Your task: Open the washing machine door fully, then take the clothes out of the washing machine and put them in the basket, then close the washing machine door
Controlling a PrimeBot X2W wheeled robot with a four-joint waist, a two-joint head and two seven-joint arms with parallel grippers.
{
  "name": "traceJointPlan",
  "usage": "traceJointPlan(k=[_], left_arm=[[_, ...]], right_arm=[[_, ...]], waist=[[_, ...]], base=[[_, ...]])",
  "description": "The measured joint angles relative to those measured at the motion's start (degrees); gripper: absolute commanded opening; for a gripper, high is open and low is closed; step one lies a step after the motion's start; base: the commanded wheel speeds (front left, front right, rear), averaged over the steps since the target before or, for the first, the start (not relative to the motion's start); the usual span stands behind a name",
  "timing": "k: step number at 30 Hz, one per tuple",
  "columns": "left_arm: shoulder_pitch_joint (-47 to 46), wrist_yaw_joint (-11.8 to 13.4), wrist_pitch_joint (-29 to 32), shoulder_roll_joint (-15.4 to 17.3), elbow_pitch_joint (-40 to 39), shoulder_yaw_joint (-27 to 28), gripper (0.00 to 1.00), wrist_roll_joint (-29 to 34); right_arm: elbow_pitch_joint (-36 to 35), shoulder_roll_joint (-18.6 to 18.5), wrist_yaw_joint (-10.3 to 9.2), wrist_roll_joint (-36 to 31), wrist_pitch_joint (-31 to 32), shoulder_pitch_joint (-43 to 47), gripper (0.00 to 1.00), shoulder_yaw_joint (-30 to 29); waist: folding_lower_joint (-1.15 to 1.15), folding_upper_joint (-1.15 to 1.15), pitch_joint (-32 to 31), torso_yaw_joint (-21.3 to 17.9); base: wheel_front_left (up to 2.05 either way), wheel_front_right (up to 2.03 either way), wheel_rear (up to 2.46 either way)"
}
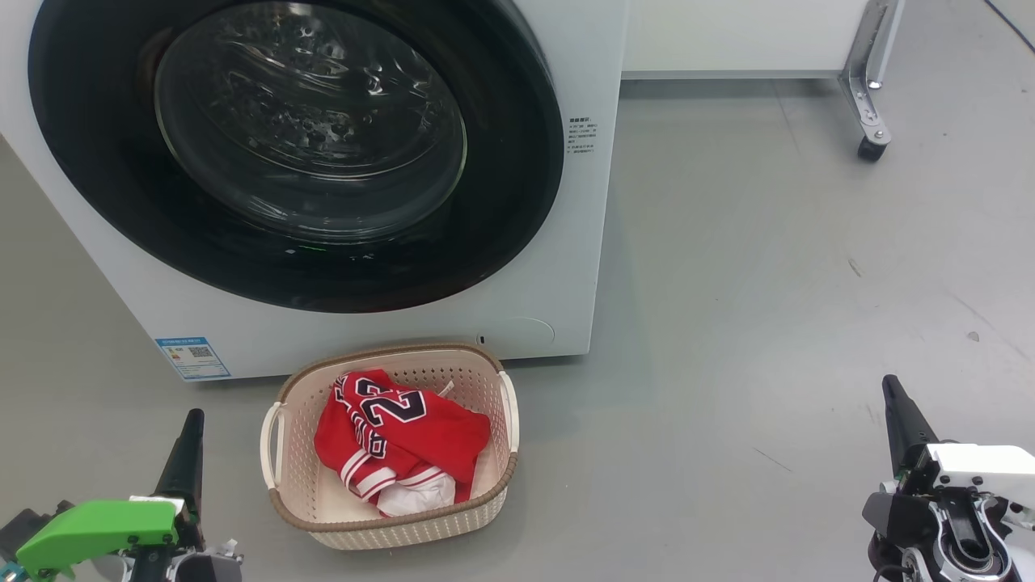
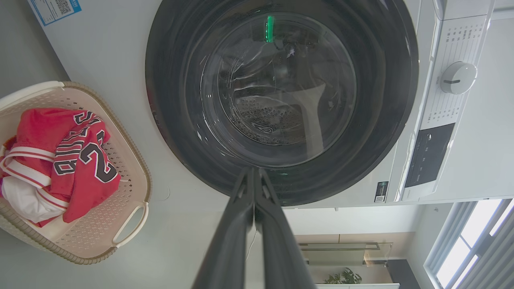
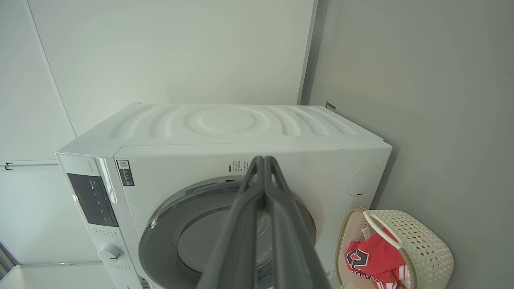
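The white washing machine [image 1: 558, 267] stands ahead with its round black-rimmed door [image 1: 501, 202] shut flat against the front; it also shows as the door [image 2: 385, 120] and the door [image 3: 160, 237]. Red clothes [image 1: 420, 432], a jersey numbered 23 among them, lie in the cream basket [image 1: 283, 485] on the floor just before the machine. The same clothes [image 2: 60, 160] and basket [image 2: 132, 188] show in the left wrist view. My left gripper [image 1: 192, 416] is shut and empty, left of the basket. My right gripper [image 1: 889, 381] is shut and empty, far to the right. Shut fingers [image 2: 241, 208] point at the door; so do fingers [image 3: 249, 208].
Grey floor [image 1: 768, 323] spreads to the right of the machine. A metal leg on a caster [image 1: 872, 121] stands at the back right under a white unit. The machine's control panel with a white dial [image 2: 457, 78] sits beside the door.
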Motion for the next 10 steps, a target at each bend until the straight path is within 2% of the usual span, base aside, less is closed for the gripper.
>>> traceJointPlan(k=[10], left_arm=[[0.0, 0.0, 0.0, 0.0, 0.0, 0.0, 0.0, 0.0]], right_arm=[[-0.01, 0.02, 0.0, 0.0, 0.0, 0.0, 0.0, -0.04]], waist=[[0.0, 0.0, 0.0, 0.0]], base=[[0.0, 0.0, 0.0]])
